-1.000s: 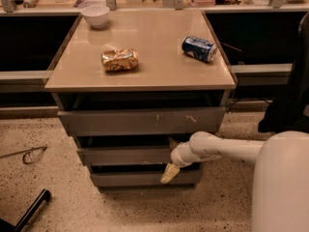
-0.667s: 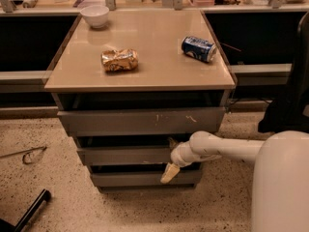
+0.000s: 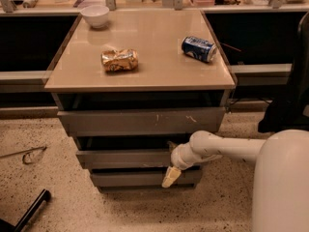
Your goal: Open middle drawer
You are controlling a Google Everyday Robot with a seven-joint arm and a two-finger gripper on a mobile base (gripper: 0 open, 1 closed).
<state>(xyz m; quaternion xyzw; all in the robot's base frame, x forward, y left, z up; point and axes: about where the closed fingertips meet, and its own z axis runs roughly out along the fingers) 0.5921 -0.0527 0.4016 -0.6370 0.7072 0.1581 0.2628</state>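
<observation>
One gripper (image 3: 169, 162) apparently touches the middle drawer (image 3: 120, 159) at its right end; grip state unclear.

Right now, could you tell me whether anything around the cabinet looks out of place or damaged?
The blue can lies on its side on the tabletop, right of a crumpled snack bag. The top drawer front carries white scratches. The gripper sits at the right end of the middle drawer.

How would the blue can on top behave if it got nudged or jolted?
The blue can lies on its side on the glossy tabletop, so it would probably roll. Being a drink can, it is likely light and easy to dent. The hand sits low at the right end of the middle drawer, apart from the can.
</observation>
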